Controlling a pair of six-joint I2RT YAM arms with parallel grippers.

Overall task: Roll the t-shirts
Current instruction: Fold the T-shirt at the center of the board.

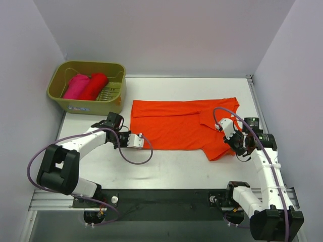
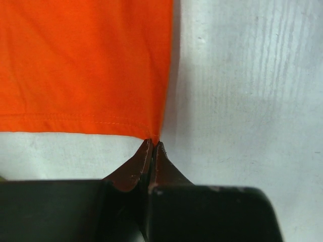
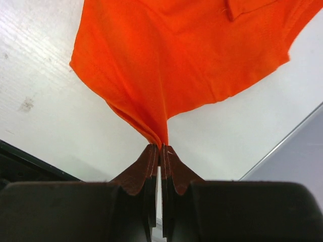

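An orange-red t-shirt (image 1: 176,126) lies spread across the middle of the white table, folded lengthwise. My left gripper (image 1: 143,142) is shut on the shirt's near left corner (image 2: 154,137); its tips (image 2: 153,145) pinch the hem's very end. At the shirt's near right end, my right gripper (image 1: 228,142) is shut on a gathered fold of the orange cloth (image 3: 161,136), which fans out from the tips (image 3: 161,147). A magenta t-shirt (image 1: 75,85) and a deeper red t-shirt (image 1: 95,85) lie rolled in the basket.
The olive-green plastic basket (image 1: 88,105) stands at the table's back left corner. Grey walls close in the left, back and right sides. A black rail (image 1: 161,197) runs along the near edge between the arm bases.
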